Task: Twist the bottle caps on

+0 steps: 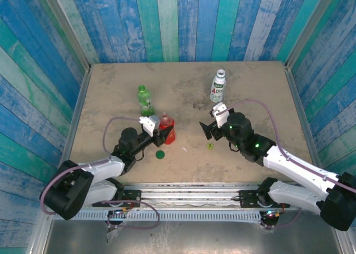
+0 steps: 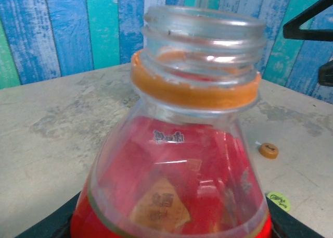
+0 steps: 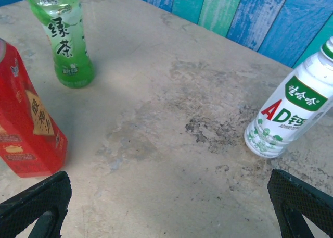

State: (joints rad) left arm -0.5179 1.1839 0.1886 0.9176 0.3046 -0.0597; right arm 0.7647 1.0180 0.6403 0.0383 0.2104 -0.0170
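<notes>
Left gripper [image 1: 162,134]: you had it clamped high on the red bottle [image 2: 177,186].
Right gripper [image 3: 166,196]: wide, empty.
Orange cap [image 2: 269,150]: lay nearby on the table [image 2: 52,123].
Handling: likely light, slick; you'd pinch its rim.

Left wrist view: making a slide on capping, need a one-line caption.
Uncapped red bottle up close; orange cap and yellow-green cap lie on the table to its right.

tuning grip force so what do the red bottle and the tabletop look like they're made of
Red bottle: likely clear plastic, glossy; highlights and a see-through threaded neck. Tabletop: looks like matte stone or concrete-effect board, beige with mottled grey patches; real material unclear.
</notes>
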